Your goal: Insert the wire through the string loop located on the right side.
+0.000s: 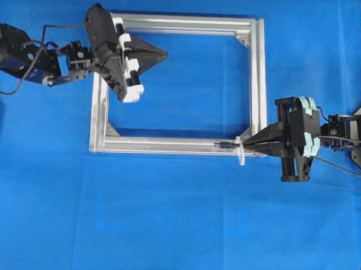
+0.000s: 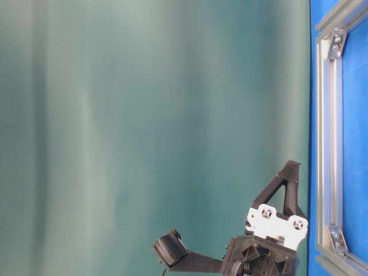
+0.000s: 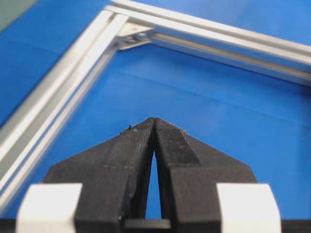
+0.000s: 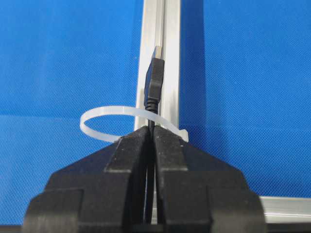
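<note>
The right gripper [image 4: 151, 133] is clenched on the wire [image 4: 154, 77], whose plug already pokes through the string loop [image 4: 104, 116] at 12 o'clock along the frame [image 4: 163, 29]; the left gripper [image 3: 154, 124] is clamped on nothing. Best to feed straight along the rail, plug level; sideways drift would likely snag the loop.

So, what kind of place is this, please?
Probably a robotics lab test bench. A blue cloth covers the table, a bare aluminium frame lies on it as a practice fixture, and a plain green backdrop closes the scene behind.
</note>
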{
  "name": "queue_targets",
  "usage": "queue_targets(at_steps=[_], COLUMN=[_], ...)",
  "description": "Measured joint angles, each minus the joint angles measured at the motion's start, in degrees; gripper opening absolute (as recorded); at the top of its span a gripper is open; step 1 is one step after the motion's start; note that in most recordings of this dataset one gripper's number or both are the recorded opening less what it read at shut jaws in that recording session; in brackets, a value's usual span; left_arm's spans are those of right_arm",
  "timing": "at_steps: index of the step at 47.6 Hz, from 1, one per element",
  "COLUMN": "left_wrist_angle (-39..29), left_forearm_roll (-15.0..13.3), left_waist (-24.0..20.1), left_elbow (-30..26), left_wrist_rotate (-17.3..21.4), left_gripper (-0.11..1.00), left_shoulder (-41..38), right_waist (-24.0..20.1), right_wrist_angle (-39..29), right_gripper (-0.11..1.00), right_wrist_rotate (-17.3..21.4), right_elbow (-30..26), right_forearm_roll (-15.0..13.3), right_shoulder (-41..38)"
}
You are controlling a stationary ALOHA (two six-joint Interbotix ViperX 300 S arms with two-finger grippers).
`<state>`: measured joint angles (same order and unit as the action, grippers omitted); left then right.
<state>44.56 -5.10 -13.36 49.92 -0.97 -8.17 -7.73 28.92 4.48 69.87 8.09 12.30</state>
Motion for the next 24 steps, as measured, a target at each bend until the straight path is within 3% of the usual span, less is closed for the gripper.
queue_targets(at_steps=[24], left_wrist_angle=[0.0], left_forearm_roll=[0.0], left_waist=[17.1], left_elbow=[0.3], left_wrist_rotate=[-7.0], left_gripper=[0.00], left_shoulder=[0.0], right_waist=[-0.3], right_wrist_angle=[0.0], right_gripper=[-0.04], right_wrist_rotate=[-0.1], right_elbow=[0.0], right_forearm_roll=[0.0], right_shoulder=[0.0])
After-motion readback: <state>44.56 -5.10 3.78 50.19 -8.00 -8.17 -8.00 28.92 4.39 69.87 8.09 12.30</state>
